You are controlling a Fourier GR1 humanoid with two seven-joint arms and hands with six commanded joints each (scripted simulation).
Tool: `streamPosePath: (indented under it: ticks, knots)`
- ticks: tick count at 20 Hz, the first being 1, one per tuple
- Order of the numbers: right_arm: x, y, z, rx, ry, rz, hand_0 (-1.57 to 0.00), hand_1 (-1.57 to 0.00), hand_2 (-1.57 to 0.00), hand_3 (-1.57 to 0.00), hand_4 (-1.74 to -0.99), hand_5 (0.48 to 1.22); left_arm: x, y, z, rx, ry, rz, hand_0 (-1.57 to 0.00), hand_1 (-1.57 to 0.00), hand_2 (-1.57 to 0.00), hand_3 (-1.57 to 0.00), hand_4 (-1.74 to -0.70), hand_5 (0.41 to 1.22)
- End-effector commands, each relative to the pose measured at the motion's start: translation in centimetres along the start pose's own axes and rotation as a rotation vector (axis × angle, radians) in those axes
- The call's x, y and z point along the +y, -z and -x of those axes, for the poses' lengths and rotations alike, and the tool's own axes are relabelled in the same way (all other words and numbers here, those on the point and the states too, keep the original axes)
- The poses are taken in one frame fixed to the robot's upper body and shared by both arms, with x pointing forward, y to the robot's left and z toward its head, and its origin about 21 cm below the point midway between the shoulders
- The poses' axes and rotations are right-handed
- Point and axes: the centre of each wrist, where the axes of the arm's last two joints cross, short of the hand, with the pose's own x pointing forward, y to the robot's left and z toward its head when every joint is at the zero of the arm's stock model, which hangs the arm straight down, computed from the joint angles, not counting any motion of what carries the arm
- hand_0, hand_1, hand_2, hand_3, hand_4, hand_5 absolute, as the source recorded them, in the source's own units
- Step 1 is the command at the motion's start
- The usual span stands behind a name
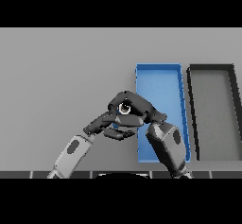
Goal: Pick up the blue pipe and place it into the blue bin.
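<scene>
My left arm comes in from the lower left, and my left hand (108,125) sits low over the grey tabletop (61,76), just left of the blue bin's near left corner. Its fingers reach out to the right, fairly straight and relaxed, with the thumb lying below them; they hold nothing that I can make out.

My right arm rises from the lower edge across the near part of the blue bin (160,83), and my right hand (134,108) bends back to the left, so that it hangs over the bin's left wall and just above my left hand, the two hands nearly touching. Its fingers are curled over. Under them, at the left edge of the hand, a small strip of blue shows, which may be the blue pipe (115,125), but it is mostly hidden and I cannot tell for sure whether the fingers are clamped on it.

Beyond the hands, the bin stretches away from me, long and narrow, its floor bare in the far half. Just to the right of it, close by but apart, stands a black bin (193,114) of like shape with a grey floor.
</scene>
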Motion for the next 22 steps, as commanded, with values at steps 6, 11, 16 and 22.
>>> streamPosePath:
  ticks: [6, 11, 16, 22]
  knots:
    - [-2.1, 1.7, -8.1, -0.123, -0.113, -0.001, -1.57, -1.57, -1.57, -1.57, -1.495, 1.221, -0.3, -0.4, -0.2, 0.005, -0.002, 0.000, 0.00, 0.00, 0.00, 0.00, -0.92, 0.488]
    - [-6.6, 0.7, -11.3, -0.123, -0.165, 0.299, -1.57, -1.57, -1.57, -1.57, -1.497, 1.221, 0.1, -0.7, 0.0, 0.007, 0.021, -0.003, 0.00, 0.00, 0.00, 0.00, -0.90, 0.487]
    - [-11.8, -2.5, -9.5, -0.012, -0.143, 0.529, -1.57, -1.57, -1.57, -1.57, -1.498, 1.221, 0.7, -0.6, -0.5, 0.013, 0.024, -0.012, 0.00, 0.00, 0.00, 0.00, -0.89, 0.482]
    - [-14.7, -8.1, -2.4, 0.204, -0.034, 0.788, -1.57, -1.57, -1.57, -1.57, -1.499, 1.221, 0.7, -0.9, -0.1, 0.014, 0.030, -0.010, 0.00, 0.00, 0.00, 0.00, -0.87, 0.483]
